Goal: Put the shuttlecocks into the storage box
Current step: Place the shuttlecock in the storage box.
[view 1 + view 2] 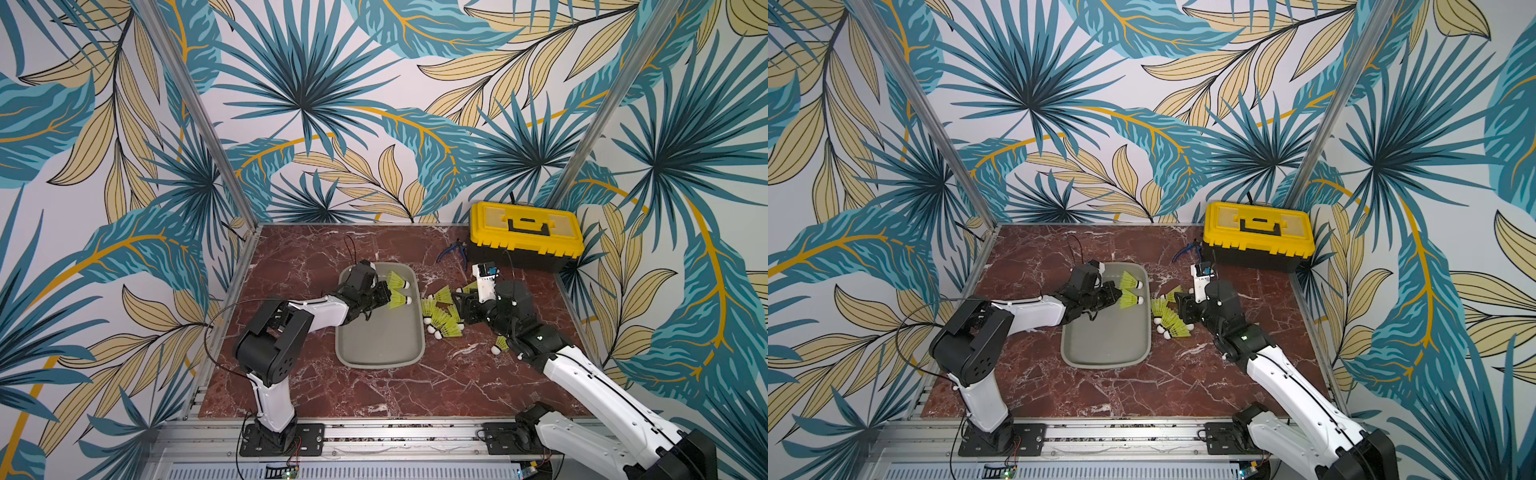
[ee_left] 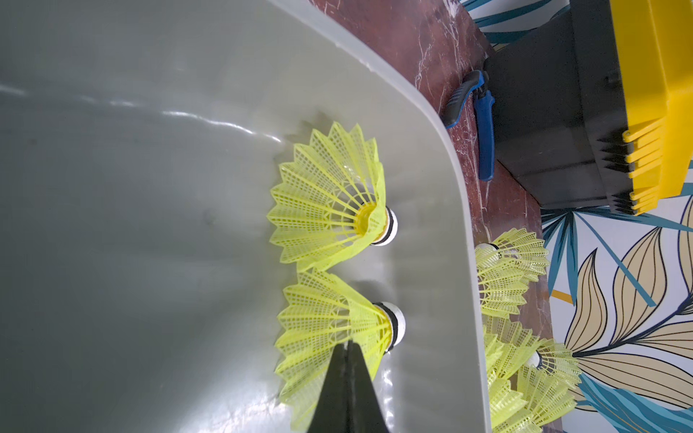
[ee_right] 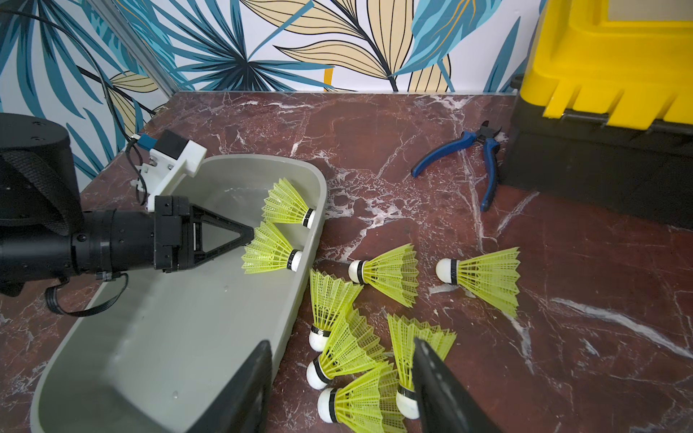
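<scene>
2 shuttlecocks (image 2: 330, 198) lie on their sides at the far end of the storage box (image 1: 380, 336), white tips toward its right wall. The left gripper (image 3: 252, 237), jaws pressed together, pinches the skirt rim of the nearer shuttlecock (image 3: 270, 250). 6 more form a loose, overlapping cluster (image 3: 390, 275) on the table just right of the box. 1 lies apart, beside the right arm (image 1: 498, 344). The right gripper (image 3: 339, 343) hangs over the cluster with its fingers about half open.

The tabletop (image 1: 374, 390) is red-brown marble with white veins. Walls (image 1: 316, 104) printed with teal and tan palm leaves close it in on 3 sides. A black toolbox (image 1: 525, 232) with a yellow lid fills the far right corner, and blue-handled cutters (image 3: 483, 165) lie just beside it.

The box is smooth, glossy grey plastic with rounded corners and a low rim. The skirts are flared cones of open neon mesh, each with a dark band behind the tip.
</scene>
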You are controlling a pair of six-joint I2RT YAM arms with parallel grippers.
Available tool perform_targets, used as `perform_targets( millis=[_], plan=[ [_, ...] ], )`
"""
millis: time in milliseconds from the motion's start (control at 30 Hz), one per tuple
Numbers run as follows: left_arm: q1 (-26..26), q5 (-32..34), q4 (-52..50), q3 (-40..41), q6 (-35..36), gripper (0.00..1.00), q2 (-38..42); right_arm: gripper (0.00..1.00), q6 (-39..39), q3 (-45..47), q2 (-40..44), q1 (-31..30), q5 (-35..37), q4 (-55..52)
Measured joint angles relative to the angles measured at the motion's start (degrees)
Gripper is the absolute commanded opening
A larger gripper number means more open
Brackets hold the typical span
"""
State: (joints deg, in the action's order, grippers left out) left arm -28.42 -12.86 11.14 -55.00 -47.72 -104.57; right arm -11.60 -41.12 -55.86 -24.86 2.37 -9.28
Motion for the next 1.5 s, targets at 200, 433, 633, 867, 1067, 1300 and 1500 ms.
perform_targets(
  millis=[200, 433, 633, 867, 1067, 1300, 1500],
  plan=[
    [0.0, 0.0, 0.1, 0.0, 0.4, 0.00, 0.0, 0.60, 0.0, 0.0, -0.2, 0.0, 0.0, 0.0],
    [0.0, -0.2, 0.7, -0.7, 0.9, 0.00, -0.8, 0.60, 0.0, 0.0, -0.4, 0.0, 0.0, 0.0],
    [0.0, -0.2, 1.2, -1.2, 1.0, 0.00, -1.6, 0.60, 0.0, 0.0, -0.4, 0.0, 0.2, 0.0],
    [0.0, -0.1, 1.4, -1.3, 1.3, 0.02, -1.6, 0.60, 0.0, 0.0, -0.4, 0.0, 0.2, -0.1],
    [0.0, 0.2, 1.4, -1.3, 1.9, 0.22, -1.6, 0.60, 0.0, 0.0, -0.6, 0.0, 0.5, -0.1],
    [0.0, 0.6, 1.2, -1.3, 2.5, 0.35, -1.6, 0.60, 0.0, 0.0, -0.6, 0.0, 0.8, -0.1],
    [0.0, 0.8, 0.9, -1.3, 2.7, 0.45, -1.0, 0.60, 0.0, 0.0, -0.6, 0.0, 1.3, -0.5]
  ],
)
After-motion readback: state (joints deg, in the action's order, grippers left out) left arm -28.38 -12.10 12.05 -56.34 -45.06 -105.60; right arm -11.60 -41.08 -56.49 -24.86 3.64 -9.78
